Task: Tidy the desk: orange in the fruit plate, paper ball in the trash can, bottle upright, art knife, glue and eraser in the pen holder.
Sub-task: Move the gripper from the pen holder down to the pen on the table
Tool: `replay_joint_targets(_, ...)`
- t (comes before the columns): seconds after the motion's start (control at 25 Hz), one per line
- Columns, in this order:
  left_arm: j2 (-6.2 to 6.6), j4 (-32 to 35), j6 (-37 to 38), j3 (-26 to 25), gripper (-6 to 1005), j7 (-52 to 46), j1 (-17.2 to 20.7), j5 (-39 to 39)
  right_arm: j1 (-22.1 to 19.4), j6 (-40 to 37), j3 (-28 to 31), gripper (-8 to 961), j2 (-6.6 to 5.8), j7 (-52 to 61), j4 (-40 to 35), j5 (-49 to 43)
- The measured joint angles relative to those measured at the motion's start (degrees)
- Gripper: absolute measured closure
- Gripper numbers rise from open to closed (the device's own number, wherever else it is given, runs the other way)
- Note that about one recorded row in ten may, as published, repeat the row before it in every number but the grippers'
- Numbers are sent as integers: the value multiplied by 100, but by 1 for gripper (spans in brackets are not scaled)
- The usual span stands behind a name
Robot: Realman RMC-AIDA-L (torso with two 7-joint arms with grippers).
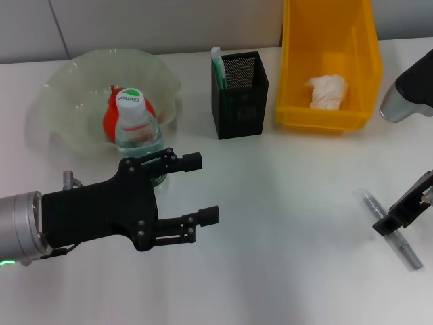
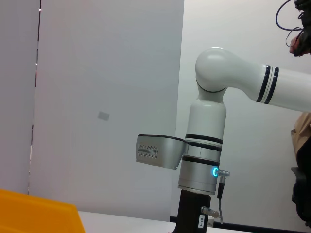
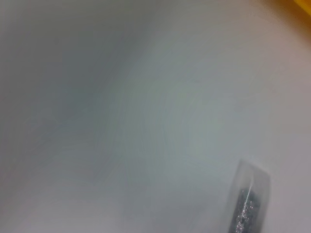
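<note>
From the head view I have the left end effector (image 1: 184,191) hanging over the worktop's near-left part with its fingers spread and nothing between them, just in front of the bottle (image 1: 137,133), which stands upright with its cap on, right at the near rim of the fruit plate (image 1: 57,91). The orange (image 1: 110,116) sits in that plate behind the bottle, the paper ball (image 1: 328,91) lies in the trash can (image 1: 329,62) at the far right, and the pen holder (image 1: 239,93) stands between plate and can with a white-and-green item poking out of it. Near the right edge, the right end effector (image 1: 398,215) is down over the art knife (image 1: 391,228), a slim clear-and-grey stick lying flat; I cannot tell whether its fingers have closed on it. I see no eraser on the worktop. The left wrist view shows mainly the wall, the right arm and a corner of the yellow can. The right wrist view shows bare worktop and one end of the knife (image 3: 249,200). My worry is that a thin, flat knife could slip or pivot in a shallow pinch and drop short of the holder, and that pulling the left arm away carelessly could knock the bottle over.
</note>
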Motion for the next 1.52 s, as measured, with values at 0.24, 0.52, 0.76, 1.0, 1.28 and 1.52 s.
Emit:
replay_joint_targets(0.24, 0, -1, 0, 0, 189, 1, -1, 0, 0, -1, 2, 480, 0, 6, 4, -1)
replay_joint_targets(0.52, 0, -63, 7, 0, 189, 49, -11, -2, 18, 11, 4, 483, -1, 9, 86, -1)
replay_joint_targets(0.76, 0, -63, 16, 0, 189, 52, -11, -4, 58, 75, 3, 486, -1, 20, 190, -33)
replay_joint_targets(1.0, 0, -62, 18, 0, 189, 53, -9, -6, 73, 99, 3, 518, -1, 70, 191, -55)
replay_joint_targets(1.28, 0, -62, 7, 0, 189, 53, -12, -7, 79, 141, -163, 566, -4, 135, 200, -93)
replay_joint_targets(1.52, 0, -62, 0, 0, 189, 53, -27, -6, 79, 158, -227, 599, 0, 146, 200, -159)
